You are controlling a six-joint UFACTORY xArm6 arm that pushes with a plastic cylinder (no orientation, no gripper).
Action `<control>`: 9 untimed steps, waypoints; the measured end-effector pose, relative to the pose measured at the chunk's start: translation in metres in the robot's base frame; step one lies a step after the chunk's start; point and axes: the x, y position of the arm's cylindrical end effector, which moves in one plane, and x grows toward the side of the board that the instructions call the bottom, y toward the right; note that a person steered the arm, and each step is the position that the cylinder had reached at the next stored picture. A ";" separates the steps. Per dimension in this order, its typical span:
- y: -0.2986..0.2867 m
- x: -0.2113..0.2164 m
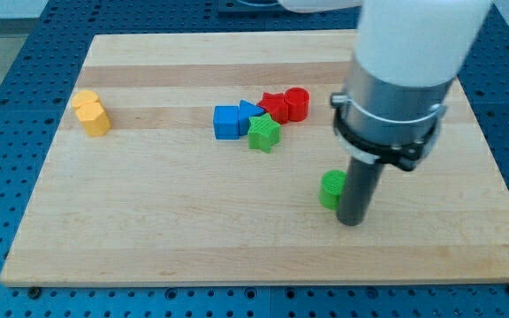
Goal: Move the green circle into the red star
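The green circle (330, 189) lies on the wooden board right of the middle. My tip (351, 222) stands against its right side, slightly toward the view's bottom; the rod hides part of it. The red star (274, 107) lies up and to the left, in a cluster near the board's upper middle, well apart from the green circle.
In the cluster, a red cylinder (297, 103) sits right of the red star, a green star (263, 133) below it, a blue triangle (251, 113) and a blue cube (227, 122) to its left. Two yellow blocks (91, 114) lie at the far left. The board (148, 221) has edges all round.
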 end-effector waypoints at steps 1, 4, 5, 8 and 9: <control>-0.035 -0.009; -0.006 0.019; 0.021 0.007; 0.002 -0.088; 0.010 -0.099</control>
